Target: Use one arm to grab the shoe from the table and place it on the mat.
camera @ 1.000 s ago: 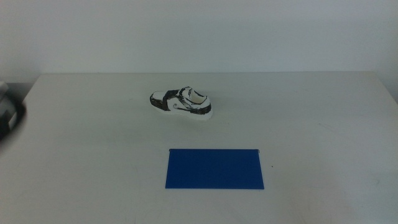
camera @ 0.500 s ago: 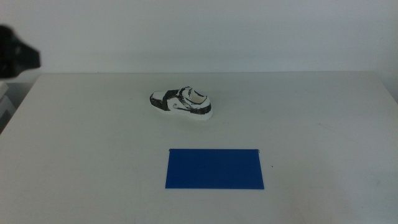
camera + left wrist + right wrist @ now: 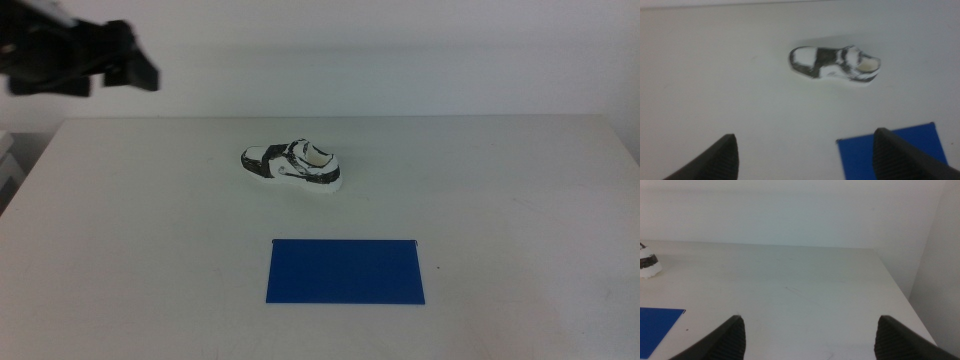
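The white and black shoe (image 3: 292,166) lies on its sole on the table (image 3: 520,180), toe toward the left, behind the blue mat (image 3: 346,271). My left arm (image 3: 75,58) hangs high at the upper left, well away from the shoe. Seen from the left wrist, the left gripper (image 3: 807,152) is open and empty, high over the table with the shoe (image 3: 835,63) and a corner of the mat (image 3: 890,155) below it. The right gripper (image 3: 810,335) is open, empty and out of the middle view; its camera catches the shoe's heel (image 3: 649,265) and the mat's edge (image 3: 655,325).
A white wall stands behind the table. The table's right edge (image 3: 900,300) shows in the right wrist view. A pale object (image 3: 8,160) sits off the table's left side.
The left arm has swung in from the left edge to the upper left of the middle view. Shoe and mat have not moved.
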Motion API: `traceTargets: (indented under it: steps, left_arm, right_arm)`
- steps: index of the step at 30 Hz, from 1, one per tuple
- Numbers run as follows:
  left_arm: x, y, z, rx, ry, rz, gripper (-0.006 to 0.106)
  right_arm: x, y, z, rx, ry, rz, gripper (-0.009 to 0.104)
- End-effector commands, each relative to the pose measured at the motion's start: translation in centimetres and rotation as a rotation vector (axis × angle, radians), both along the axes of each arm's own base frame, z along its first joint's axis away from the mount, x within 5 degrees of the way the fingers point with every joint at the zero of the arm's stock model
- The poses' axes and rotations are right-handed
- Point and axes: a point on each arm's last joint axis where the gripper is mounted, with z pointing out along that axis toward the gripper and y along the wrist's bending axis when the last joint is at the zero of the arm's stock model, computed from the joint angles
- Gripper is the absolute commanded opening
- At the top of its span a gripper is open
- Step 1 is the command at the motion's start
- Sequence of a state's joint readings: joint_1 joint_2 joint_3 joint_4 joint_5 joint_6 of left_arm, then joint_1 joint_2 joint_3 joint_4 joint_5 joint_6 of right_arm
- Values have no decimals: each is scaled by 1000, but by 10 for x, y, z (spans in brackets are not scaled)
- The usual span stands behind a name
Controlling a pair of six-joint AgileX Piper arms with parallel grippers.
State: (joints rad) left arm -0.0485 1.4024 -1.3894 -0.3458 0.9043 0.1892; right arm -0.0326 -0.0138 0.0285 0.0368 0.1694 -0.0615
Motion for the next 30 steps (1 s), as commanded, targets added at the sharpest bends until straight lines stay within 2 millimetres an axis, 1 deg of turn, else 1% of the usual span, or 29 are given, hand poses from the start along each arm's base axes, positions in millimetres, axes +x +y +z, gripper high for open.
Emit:
traceTargets:
  steps: [1, 4, 9, 15, 18, 19, 21, 24, 27, 30]
  left_arm:
    - [5, -15, 25, -38, -110, -7, 90]
    - [21, -30, 26, -30, -101, 14, 90]
    - [53, -63, 23, -39, -70, 35, 90]
    - [91, -104, 15, -75, -68, 23, 90]
    - [106, -123, 9, -79, -64, 13, 90]
    - [110, -127, 10, -87, -67, 18, 90]
    - [120, -138, 3, -133, -32, 59, 90]
    - [135, -143, -12, -179, 22, 136, 90]
    - [144, -147, -25, -221, 51, 181, 90]
    - [154, -151, -32, -303, 34, 230, 90]
  right_arm:
    - [-2, 0, 12, -24, -109, 0, 66]
    - [-2, 0, 12, -24, -109, 0, 66]
    - [-2, 0, 12, -24, -109, 0, 66]
    - [-2, 0, 12, -24, -109, 0, 66]
    - [-2, 0, 12, -24, -109, 0, 66]
    - [-2, 0, 12, -24, -109, 0, 66]
    - [-2, 0, 12, -24, -109, 0, 66]
    - [-2, 0, 12, -24, -109, 0, 66]
    - [-2, 0, 12, -24, -109, 0, 66]
    - [-2, 0, 12, -24, -109, 0, 66]
